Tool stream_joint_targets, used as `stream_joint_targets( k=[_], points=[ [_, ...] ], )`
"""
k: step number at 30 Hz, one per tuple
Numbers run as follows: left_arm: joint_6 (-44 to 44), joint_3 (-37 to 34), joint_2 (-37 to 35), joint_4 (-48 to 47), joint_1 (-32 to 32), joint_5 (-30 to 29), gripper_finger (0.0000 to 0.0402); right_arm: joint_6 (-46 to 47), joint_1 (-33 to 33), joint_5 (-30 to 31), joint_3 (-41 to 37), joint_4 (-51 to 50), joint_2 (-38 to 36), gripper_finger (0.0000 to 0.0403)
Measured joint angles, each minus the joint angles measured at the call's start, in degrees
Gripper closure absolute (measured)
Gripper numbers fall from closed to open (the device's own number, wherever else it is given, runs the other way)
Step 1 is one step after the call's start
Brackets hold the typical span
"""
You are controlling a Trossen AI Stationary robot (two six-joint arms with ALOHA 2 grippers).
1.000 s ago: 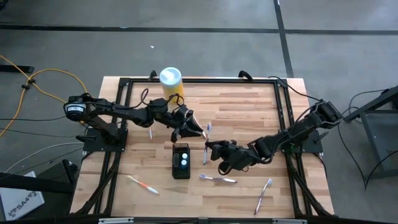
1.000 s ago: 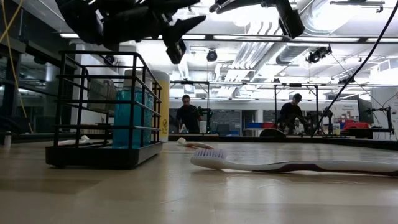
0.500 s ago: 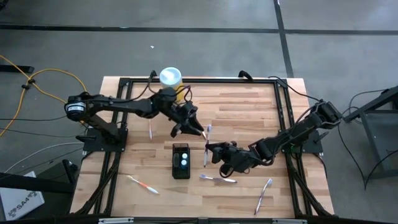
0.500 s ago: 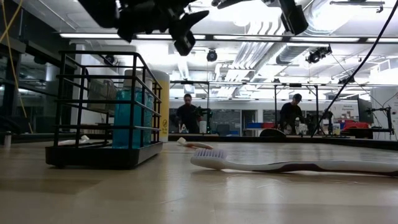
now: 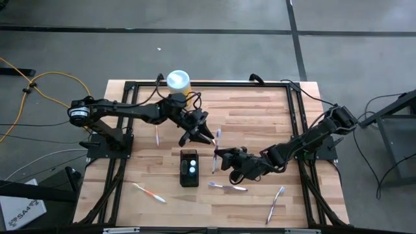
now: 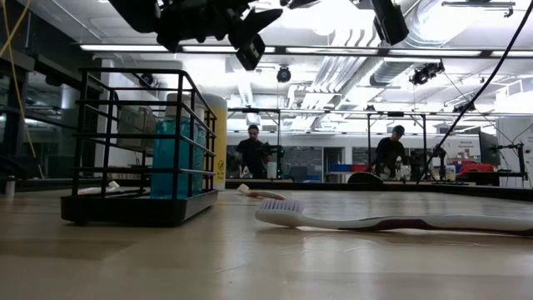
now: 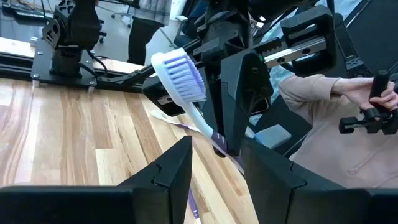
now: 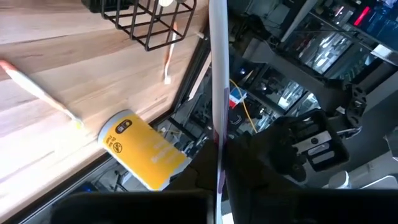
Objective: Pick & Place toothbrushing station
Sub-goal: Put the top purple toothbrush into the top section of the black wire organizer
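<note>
The toothbrushing station [image 5: 189,168] is a small black wire holder standing on its base at the table's middle; it also shows in the low view [image 6: 141,150]. My right gripper [image 5: 221,156] is just right of it, shut on a white-and-lilac toothbrush [image 5: 216,144] whose bristle head [image 7: 180,71] points toward the far edge. My left gripper [image 5: 203,135] is open, above the table just beyond the station. Its fingers [image 7: 174,168] stand on either side of the brush's handle; I cannot tell whether they touch it. My right gripper pinches the toothbrush's handle [image 7: 214,134] between its two fingers, a little below the head. The fingers come level from the table's right and lie across the handle. The brush is lifted clear of the table, its head raised toward the far edge.
A yellow canister with a white lid [image 5: 179,83] stands at the far edge. Loose toothbrushes [image 5: 156,134] lie on the table at the near left [image 5: 150,193], near middle [image 5: 227,187], near right [image 5: 275,203] and just on the near side of my left arm. A black frame [image 5: 294,97] rims the table.
My left gripper has gone up and a little toward the toothbrush in my right gripper. My right gripper has kept its hold on the brush.
</note>
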Motion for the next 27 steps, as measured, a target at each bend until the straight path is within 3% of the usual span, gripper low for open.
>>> stream_joint_targets(
  k=[13, 27],
  points=[
    [-1.4, 0.0, 3.8, 6.4, -3.2, -0.2, 0.0266, -2.4, 2.0, -1.8, 0.0, 2.9, 0.4, 0.0398],
    [-1.4, 0.1, 3.8, 7.1, -5.4, 0.0, 0.0265, -1.0, 3.3, -3.3, 0.0, 2.7, 0.7, 0.0398]
  ],
)
